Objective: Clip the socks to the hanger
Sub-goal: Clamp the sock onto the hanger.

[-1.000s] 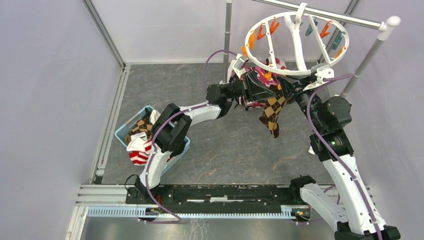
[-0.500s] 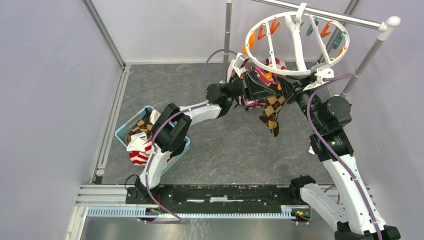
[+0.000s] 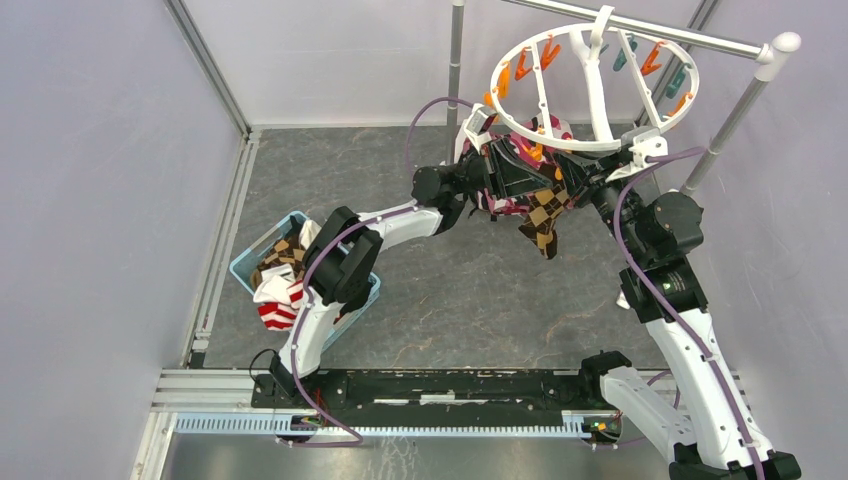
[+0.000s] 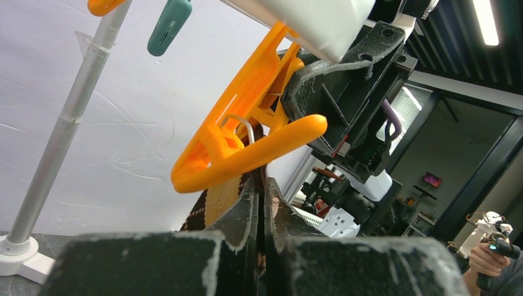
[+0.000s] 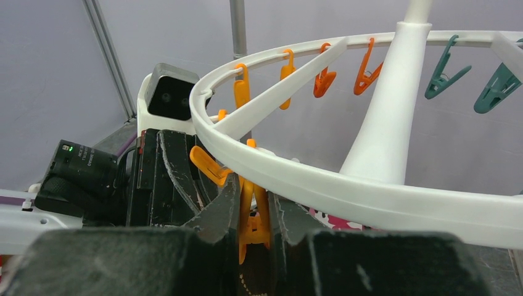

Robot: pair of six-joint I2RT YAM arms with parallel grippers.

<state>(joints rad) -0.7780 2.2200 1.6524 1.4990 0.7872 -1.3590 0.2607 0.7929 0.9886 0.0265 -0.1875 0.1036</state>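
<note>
One argyle sock [image 3: 543, 222] hangs lengthwise straight down beneath the hanger [image 3: 598, 95].

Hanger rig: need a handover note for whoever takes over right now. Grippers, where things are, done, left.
Left gripper: jaws shut on the argyle sock, holding it just under the pin.
Right gripper: jaws shut on an orange clothespin at the rim of the hanger, squeezing it.
Done: sock is up at the pin; not clipped yet. The other pins in view hang empty.
Left: feed the sock into the pin, let go, then clip the remaining socks from the blue basket.
</note>
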